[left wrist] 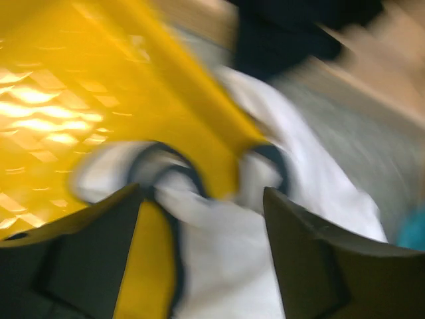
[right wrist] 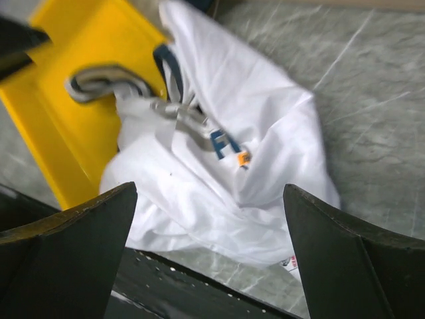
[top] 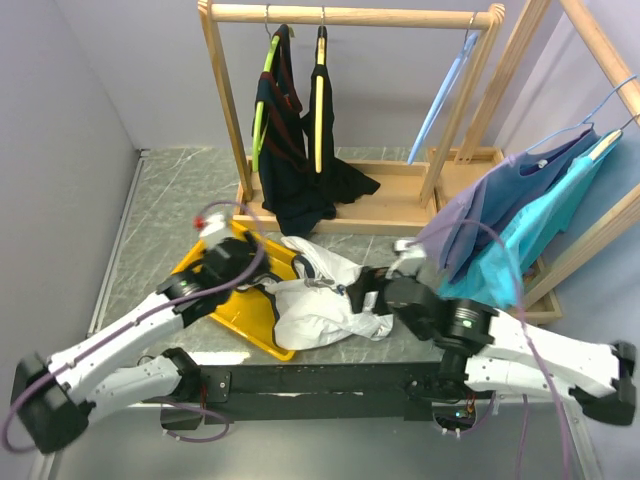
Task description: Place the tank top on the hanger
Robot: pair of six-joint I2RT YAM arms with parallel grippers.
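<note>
Right claw [right wrist: 209, 193] and left claw [left wrist: 202, 199] both spread wide over the crumpled tank top [right wrist: 252, 126], neither holding anything

The right claw hangs just above the white cloth with its jaws far apart; the left claw (its own view is badly blurred) is open over the spot where the cloth drapes across the rim of a yellow crate [top: 240, 315]. The tank top lies bunched between the two arms, partly on the crate and partly on the grey surface [top: 170, 200]. Well behind, the light-blue hanger [top: 440, 105] hangs on the wooden rack [top: 350, 14], to the right of the dark garments [top: 290, 150]
</note>
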